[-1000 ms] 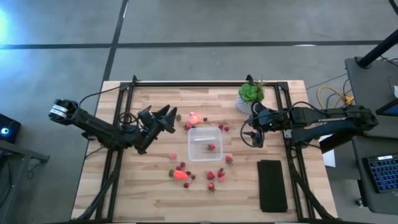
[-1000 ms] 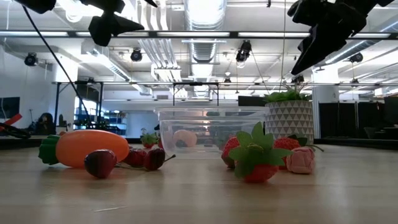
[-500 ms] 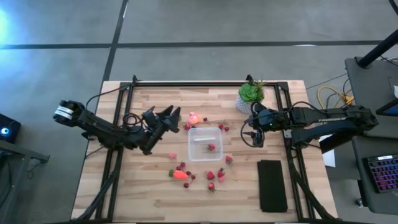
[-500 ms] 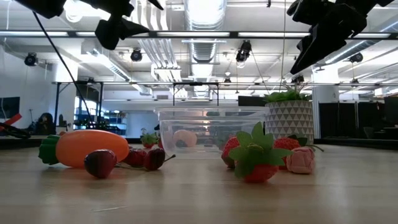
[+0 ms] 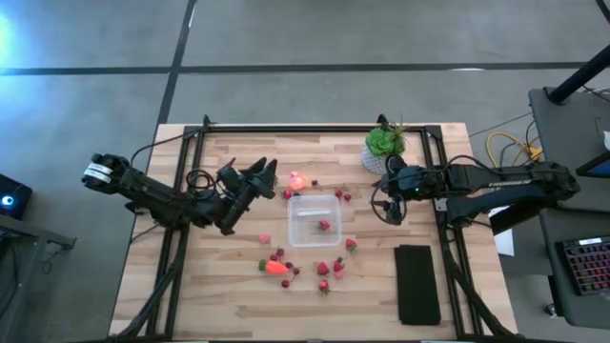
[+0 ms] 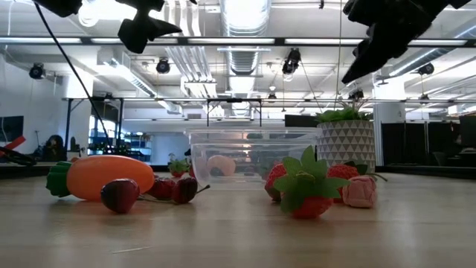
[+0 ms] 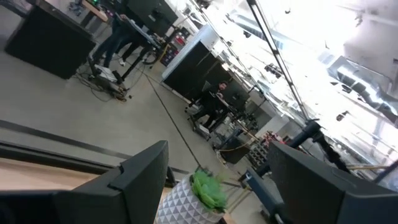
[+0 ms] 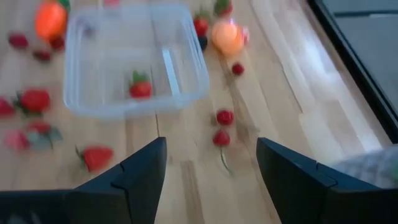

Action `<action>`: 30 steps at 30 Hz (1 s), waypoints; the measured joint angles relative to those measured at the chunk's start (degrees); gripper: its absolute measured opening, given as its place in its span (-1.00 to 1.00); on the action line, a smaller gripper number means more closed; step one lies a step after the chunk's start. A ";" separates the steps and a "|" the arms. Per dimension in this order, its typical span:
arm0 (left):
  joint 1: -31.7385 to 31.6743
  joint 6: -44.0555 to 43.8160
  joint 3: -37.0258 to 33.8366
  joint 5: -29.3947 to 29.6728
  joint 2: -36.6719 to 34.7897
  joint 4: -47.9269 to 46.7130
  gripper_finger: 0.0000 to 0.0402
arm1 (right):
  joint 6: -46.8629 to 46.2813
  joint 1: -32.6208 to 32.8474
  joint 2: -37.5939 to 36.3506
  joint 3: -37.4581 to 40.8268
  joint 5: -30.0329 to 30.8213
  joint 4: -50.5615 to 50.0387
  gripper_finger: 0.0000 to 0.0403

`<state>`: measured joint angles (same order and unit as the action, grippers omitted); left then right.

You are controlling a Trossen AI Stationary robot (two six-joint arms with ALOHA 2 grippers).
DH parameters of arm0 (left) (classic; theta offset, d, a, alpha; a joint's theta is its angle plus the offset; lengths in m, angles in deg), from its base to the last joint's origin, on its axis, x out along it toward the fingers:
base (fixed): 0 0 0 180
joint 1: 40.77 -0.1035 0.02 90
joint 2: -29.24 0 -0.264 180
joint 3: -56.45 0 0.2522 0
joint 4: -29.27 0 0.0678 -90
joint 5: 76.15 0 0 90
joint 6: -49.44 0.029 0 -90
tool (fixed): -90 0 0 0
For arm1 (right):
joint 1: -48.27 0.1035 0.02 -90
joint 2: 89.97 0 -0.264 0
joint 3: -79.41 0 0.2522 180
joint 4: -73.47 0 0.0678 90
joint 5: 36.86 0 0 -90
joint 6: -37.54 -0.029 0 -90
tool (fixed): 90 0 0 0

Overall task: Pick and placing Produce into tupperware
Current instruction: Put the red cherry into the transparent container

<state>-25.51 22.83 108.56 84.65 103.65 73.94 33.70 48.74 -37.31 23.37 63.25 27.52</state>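
Left side: left end effector point(image 5: 263, 177) sits left of centre in the high view, fingers apart and gripping nothing, above the counter point(image 5: 219, 267) just left of the pink-orange fruit point(image 5: 297, 180).
Change: over the last second the left arm has barely moved; the right end effector point(image 5: 395, 211) has barely shifted.
Meaning: as a judgement, the right arm is lining up for its next pick — likely the round fruit or a berry near it; nothing is gripped yet.
Right side: right end effector hovers right of the box, below the potted plant point(image 5: 383, 145) in the frame, fingers apart and empty.
Box: centre of the high view, nearly square, edges roughly parallel to the counter edges; no clear long axis.
Contents: one strawberry point(image 8: 140, 88) already lies inside, toward the box's right half in the high view.
Carrot: orange piece point(image 5: 276, 268) lower left of the box, long axis running left-right in the high view, green top at its left end.
Berries: loose red pieces scattered below the box and at its upper right corner — all resting on the counter, outside the box.
Other: black slab point(image 5: 416, 284) at lower right, well apart from the produce.
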 joint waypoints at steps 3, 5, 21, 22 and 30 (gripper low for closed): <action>-0.82 0.00 -0.35 0.03 -0.35 -0.13 0.31 | -4.91 -0.14 0.67 0.03 -1.47 4.45 0.19; -1.30 0.00 -0.37 -0.01 -0.35 -0.20 0.31 | -6.82 -0.32 2.29 -0.91 -2.75 6.22 0.19; -1.62 0.18 -1.11 -4.76 -1.97 -1.05 0.31 | -11.00 -7.49 35.54 -26.64 -0.12 1.58 0.15; -1.59 0.77 -1.55 -8.05 -2.74 -1.58 0.31 | -12.38 -8.94 37.79 -28.90 -2.73 -1.66 0.15; -1.75 -6.83 -2.60 -20.10 -16.58 -36.21 0.31 | -5.53 -15.08 46.91 -32.98 -11.74 -19.21 0.14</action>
<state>-27.26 16.00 105.96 64.55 87.07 37.73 28.18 33.65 9.61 -9.61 51.50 8.31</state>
